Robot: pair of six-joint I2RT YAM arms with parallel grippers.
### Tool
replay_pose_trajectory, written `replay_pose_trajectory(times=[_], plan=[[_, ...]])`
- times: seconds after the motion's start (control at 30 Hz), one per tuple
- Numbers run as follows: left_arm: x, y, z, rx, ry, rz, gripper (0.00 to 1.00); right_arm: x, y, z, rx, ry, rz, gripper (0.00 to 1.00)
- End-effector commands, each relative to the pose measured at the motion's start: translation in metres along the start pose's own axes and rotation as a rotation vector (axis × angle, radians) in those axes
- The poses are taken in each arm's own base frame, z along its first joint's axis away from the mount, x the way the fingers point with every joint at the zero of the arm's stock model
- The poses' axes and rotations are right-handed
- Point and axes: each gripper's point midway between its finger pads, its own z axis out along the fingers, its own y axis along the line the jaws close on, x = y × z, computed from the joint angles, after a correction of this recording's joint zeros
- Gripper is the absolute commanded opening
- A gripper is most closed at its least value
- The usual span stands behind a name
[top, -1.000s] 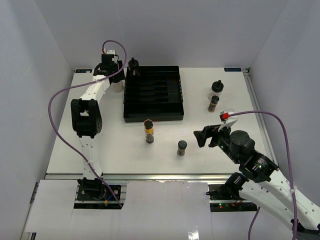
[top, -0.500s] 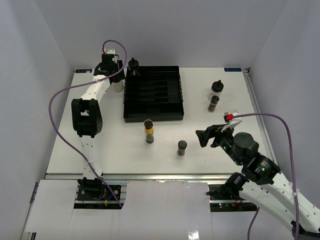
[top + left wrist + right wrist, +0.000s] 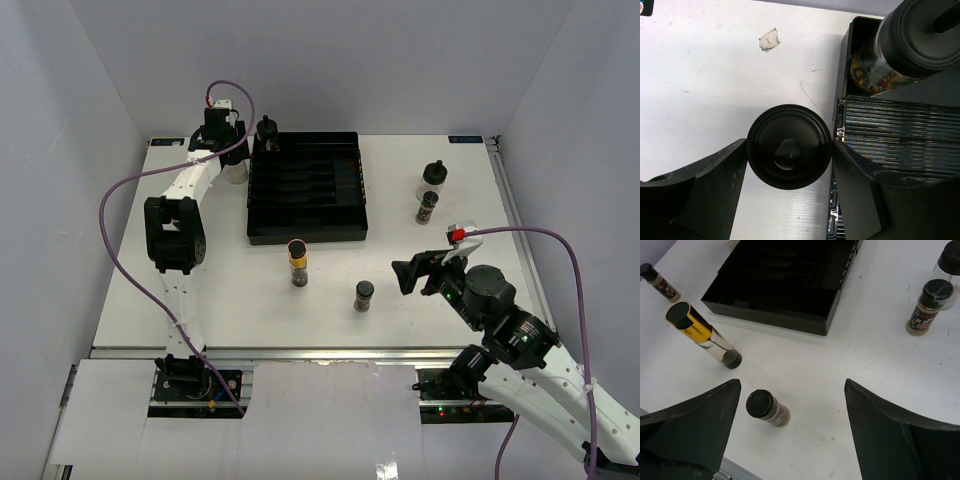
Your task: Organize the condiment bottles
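My left gripper (image 3: 789, 150) is at the tray's far left corner, shut on a squat bottle with a black knobbed cap (image 3: 789, 135); both fingers touch its sides. From above, that gripper (image 3: 228, 150) hides most of this bottle (image 3: 235, 173). A second squat bottle (image 3: 900, 50) stands in the tray's corner slot (image 3: 267, 132). My right gripper (image 3: 790, 405) hangs open over a dark spice jar (image 3: 767, 409) standing on the table (image 3: 364, 295). The yellow-banded bottle (image 3: 297, 262) stands in front of the tray. Another squat bottle (image 3: 434, 180) and a spice jar (image 3: 427, 208) stand at the right.
The black slotted tray (image 3: 308, 236) lies at the back middle of the white table (image 3: 230, 290). A small dark-capped jar (image 3: 657, 282) shows at the far left of the right wrist view. Grey walls close in the sides and back.
My right arm has barely moved, its gripper still open. The left arm has not visibly moved.
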Motion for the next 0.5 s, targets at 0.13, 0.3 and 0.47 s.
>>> replay_pose_trajectory(times=[0.13, 0.3, 0.47], plan=[[-0.0195, -0.0061, -0.0011, 0.004, -0.052, 0.011, 0.78, -0.0128, -0.0007, -0.0008, 0.006, -0.054, 0.004, 0.91], [-0.0201, -0.0064, 0.0021, 0.006, -0.067, 0.022, 0.76, -0.0132, -0.0012, -0.0007, 0.009, -0.057, 0.004, 0.91], [-0.0190, -0.0069, 0.0044, 0.008, -0.067, 0.032, 0.62, -0.0139, -0.0011, 0.0001, 0.011, -0.056, 0.004, 0.91]])
